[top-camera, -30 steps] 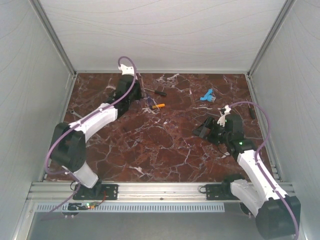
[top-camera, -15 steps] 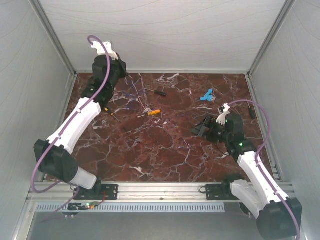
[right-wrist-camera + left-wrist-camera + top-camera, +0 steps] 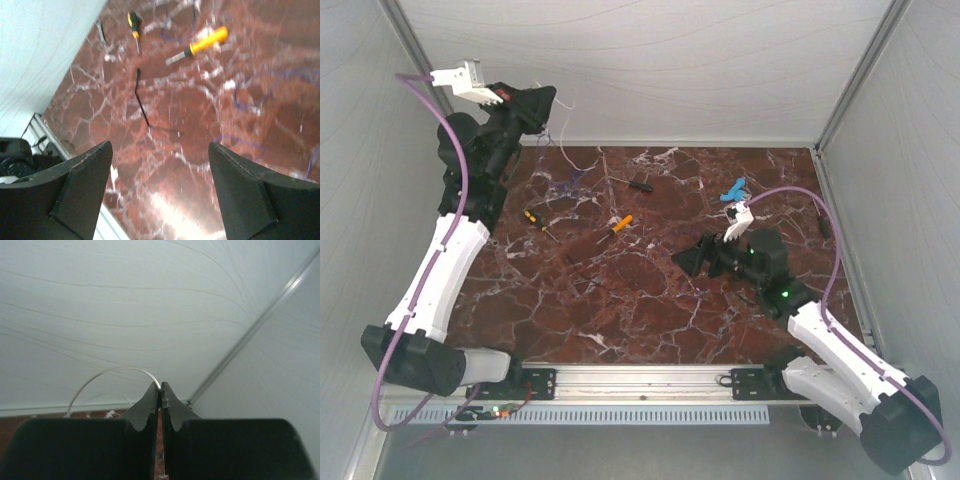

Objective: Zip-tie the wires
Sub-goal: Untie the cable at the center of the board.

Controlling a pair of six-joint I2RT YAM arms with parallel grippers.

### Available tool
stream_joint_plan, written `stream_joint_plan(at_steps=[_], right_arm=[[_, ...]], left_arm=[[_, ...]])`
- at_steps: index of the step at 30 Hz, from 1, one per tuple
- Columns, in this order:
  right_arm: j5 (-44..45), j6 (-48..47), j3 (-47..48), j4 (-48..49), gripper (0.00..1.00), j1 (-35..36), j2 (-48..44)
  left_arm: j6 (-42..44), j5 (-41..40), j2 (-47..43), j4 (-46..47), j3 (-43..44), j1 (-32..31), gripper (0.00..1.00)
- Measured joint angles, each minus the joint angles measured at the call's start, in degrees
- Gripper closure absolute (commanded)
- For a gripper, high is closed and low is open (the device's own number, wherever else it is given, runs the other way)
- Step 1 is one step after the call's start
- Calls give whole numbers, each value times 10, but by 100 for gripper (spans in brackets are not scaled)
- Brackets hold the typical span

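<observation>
My left gripper (image 3: 550, 98) is raised high near the back left corner. Its jaws are shut on a thin whitish strand of the wires (image 3: 115, 371), which arcs out from the tips of the left gripper (image 3: 160, 388). Fine strands hang from it down to the purple-blue loops of the wires (image 3: 574, 184) on the marble table. My right gripper (image 3: 682, 262) hovers low over the table's middle right. In the right wrist view the right gripper (image 3: 160, 150) is open and empty, and purple wire strands (image 3: 248, 104) lie ahead of it.
An orange-handled screwdriver (image 3: 621, 223) (image 3: 206, 40), a yellow-and-black one (image 3: 531, 217) (image 3: 133, 22) and a black one (image 3: 640, 184) lie near the wires. A thin black strip (image 3: 142, 100) lies on the marble. A blue object (image 3: 733, 188) sits back right. Walls enclose three sides.
My left arm swung up and to the left, from the table to the back left corner, pulling wire strands up with it. My right gripper moved left, staying open.
</observation>
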Motion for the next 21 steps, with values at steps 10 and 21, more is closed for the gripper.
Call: stream_joint_plan(at_steps=[10,21], right_arm=[[94,-176,25,304,25,86,107],[94,-318,104,554,24,106,359]], left_arm=[[-41,109,-19,31,-87,6,100],[-47,196,-19,42,-90,7,100]])
